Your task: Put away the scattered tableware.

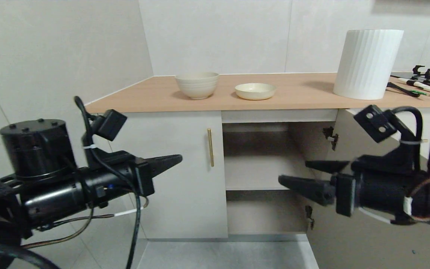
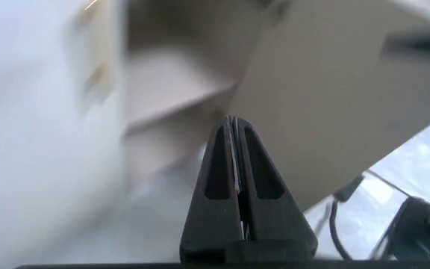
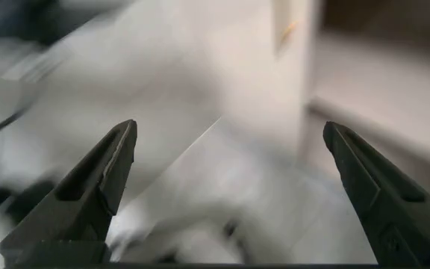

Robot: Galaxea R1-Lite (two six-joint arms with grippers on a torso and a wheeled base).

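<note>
Bowl (image 1: 197, 85): cream, ribbed, upright; set on the countertop (image 1: 301, 93) near its left corner
Dish (image 1: 255, 91): cream, shallow, upright; set nearer the countertop's middle

Utensils (image 1: 426, 87) beside the white container (image 1: 368, 63) are cut off, indistinct.

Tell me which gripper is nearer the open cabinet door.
Right. The right gripper hangs just beside the open door; the left gripper is farther off, in front of the closed door.

head looks down, wrists nearer, cabinet (image 1: 185, 179) shared
</note>
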